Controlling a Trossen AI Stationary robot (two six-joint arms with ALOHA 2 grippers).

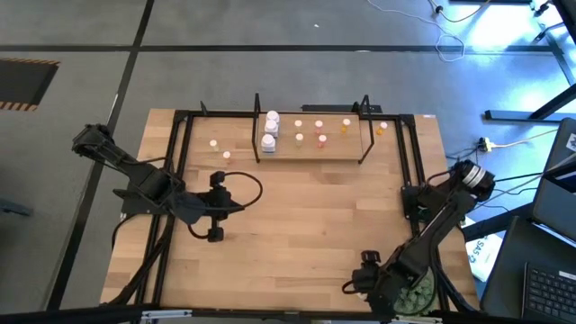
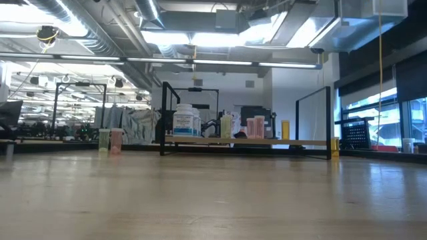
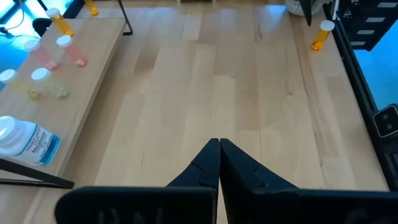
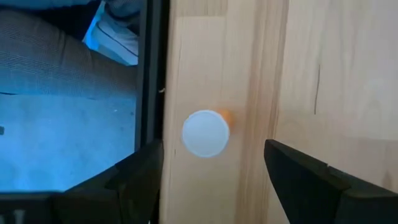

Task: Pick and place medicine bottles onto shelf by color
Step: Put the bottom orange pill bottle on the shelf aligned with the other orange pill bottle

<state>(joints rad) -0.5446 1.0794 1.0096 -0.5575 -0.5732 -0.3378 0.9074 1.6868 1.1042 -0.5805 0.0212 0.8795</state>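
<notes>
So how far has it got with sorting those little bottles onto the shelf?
Roughly halfway. Done: about seven bottles stand on the shelf, three white ones among them. In hand: the right gripper hangs, jaws open, over an orange bottle by the table edge, not yet gripped. Left: two bottles beside the shelf's left end and another orange one past its right end. The left gripper waits, jaws shut.

My table (image 1: 306,207) is pale wood planks, smooth with a soft shine. My end effector (image 3: 219,163) has matt black plastic fingers. The shelf (image 1: 310,148) has thin black metal ends and a pale wood base. The orange bottle (image 4: 208,132) looks like see-through plastic with a smooth white cap.
</notes>
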